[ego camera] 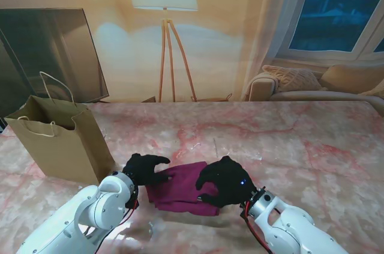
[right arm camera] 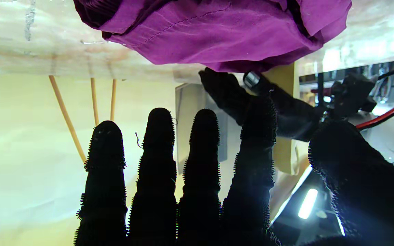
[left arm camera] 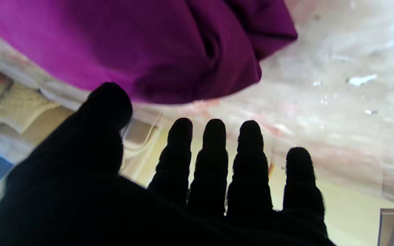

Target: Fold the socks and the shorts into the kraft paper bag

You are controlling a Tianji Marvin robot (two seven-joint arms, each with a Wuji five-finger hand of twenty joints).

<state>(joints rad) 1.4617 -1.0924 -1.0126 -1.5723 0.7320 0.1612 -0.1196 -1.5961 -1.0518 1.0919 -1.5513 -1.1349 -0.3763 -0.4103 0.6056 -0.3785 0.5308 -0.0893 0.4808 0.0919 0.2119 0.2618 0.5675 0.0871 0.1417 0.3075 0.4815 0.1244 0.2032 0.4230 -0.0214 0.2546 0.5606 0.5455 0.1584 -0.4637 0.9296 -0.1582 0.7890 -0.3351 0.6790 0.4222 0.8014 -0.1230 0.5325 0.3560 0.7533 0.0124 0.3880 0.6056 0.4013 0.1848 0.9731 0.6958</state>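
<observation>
Both my hands, left hand (ego camera: 146,169) and right hand (ego camera: 225,182), are open-fingered close to the purple shorts (ego camera: 180,189) beside the kraft paper bag (ego camera: 60,140); the slippery table (ego camera: 300,146) could let the fold slide apart.

Magenta shorts (ego camera: 180,187) lie bunched on the marble table, right of the upright, open kraft paper bag (ego camera: 57,143)

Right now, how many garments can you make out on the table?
1. A bunched purple garment, presumably the shorts, lies on the marble table between the left hand and right hand, right of the kraft paper bag. No socks show; they may be hidden.
</observation>
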